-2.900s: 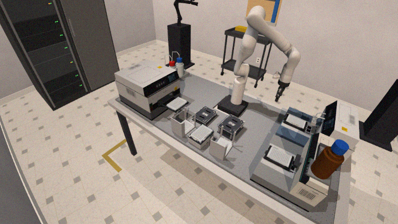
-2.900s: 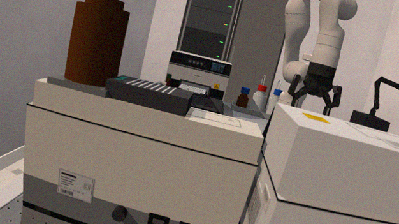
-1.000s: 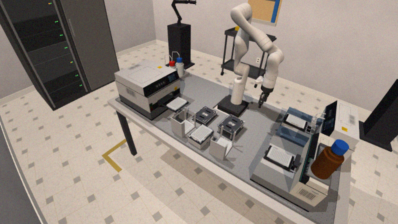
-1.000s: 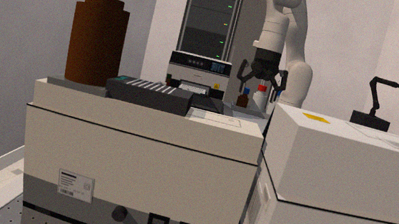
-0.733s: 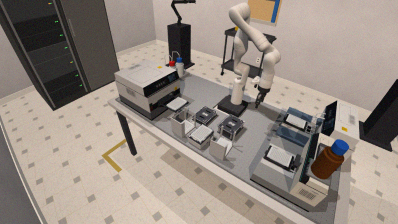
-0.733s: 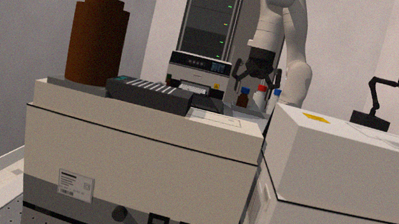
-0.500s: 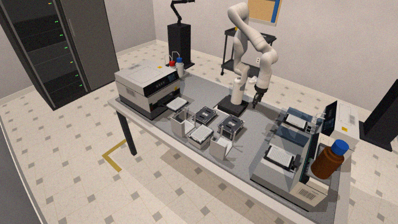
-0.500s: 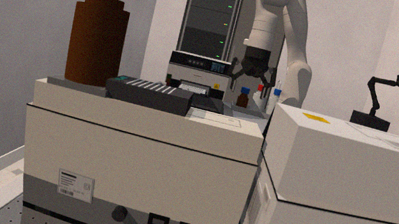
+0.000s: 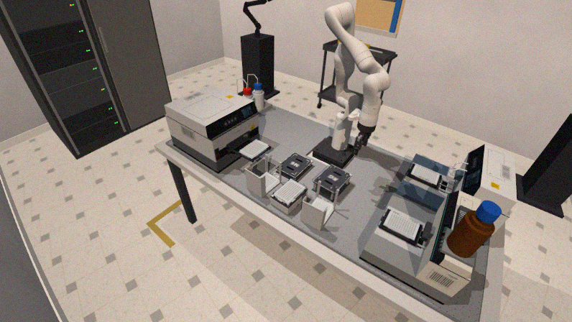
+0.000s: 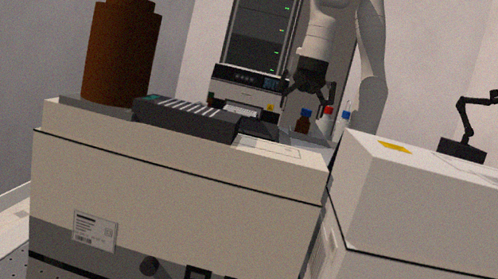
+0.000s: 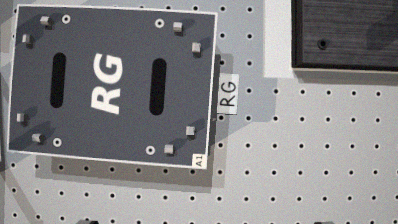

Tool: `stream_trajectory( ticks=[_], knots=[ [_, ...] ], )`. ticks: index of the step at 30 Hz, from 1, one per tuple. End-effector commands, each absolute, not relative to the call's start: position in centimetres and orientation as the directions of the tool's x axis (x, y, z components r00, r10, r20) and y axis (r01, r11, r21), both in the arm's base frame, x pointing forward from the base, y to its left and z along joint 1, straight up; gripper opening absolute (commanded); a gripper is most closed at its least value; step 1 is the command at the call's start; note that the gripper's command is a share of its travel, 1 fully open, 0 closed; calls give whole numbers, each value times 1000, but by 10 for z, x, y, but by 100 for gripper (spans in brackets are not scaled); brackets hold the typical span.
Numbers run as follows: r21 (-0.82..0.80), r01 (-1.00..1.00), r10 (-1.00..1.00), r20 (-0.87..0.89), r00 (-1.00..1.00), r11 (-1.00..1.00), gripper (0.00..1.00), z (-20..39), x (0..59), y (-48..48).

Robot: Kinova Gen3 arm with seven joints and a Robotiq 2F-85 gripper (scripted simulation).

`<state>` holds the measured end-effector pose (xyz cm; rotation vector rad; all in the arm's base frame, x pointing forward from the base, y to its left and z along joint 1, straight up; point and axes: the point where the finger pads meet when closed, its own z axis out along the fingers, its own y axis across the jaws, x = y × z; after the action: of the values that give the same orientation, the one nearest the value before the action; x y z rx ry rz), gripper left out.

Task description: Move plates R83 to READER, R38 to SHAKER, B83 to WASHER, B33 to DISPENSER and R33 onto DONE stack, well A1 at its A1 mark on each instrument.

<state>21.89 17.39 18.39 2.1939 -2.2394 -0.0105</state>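
My gripper (image 9: 360, 143) (image 10: 307, 95) is open and empty. It hangs above the perforated deck beside the arm's base (image 9: 333, 154) (image 11: 345, 32), just behind the empty regrip nest RG (image 9: 343, 175) (image 11: 185, 90). In the wrist view the nest lies upper left, with its A1 mark at the lower right corner. A white plate (image 9: 254, 149) (image 10: 241, 110) sits on the tray of the reader (image 9: 208, 116). Another plate (image 9: 289, 192) sits on the small shaker block. Two more plates (image 9: 425, 174) (image 9: 401, 224) sit on the two instruments at the right. I cannot read the plate labels.
Nest N6 (image 9: 306, 162) stands left of RG. Two deep white racks (image 9: 256, 180) (image 9: 316, 211) flank the shaker near the front edge. A brown bottle (image 9: 472, 231) (image 10: 120, 51) stands on the right instrument. Small bottles (image 9: 258, 95) stand behind the reader.
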Motion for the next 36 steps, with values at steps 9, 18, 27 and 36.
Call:
stream_trajectory(
  ticks=[9, 18, 27, 36],
  knots=[
    [7, -1000, -1000, -5, -31, 31, 100, 184, 233, 144],
    [5, -1000, -1000, -3, -28, 28, 100, 184, 243, 122],
    [3, -1000, -1000, 0, -28, 28, 100, 184, 257, 93],
    [6, -999, -1000, 4, -31, 31, 100, 184, 266, 72]
  ],
)
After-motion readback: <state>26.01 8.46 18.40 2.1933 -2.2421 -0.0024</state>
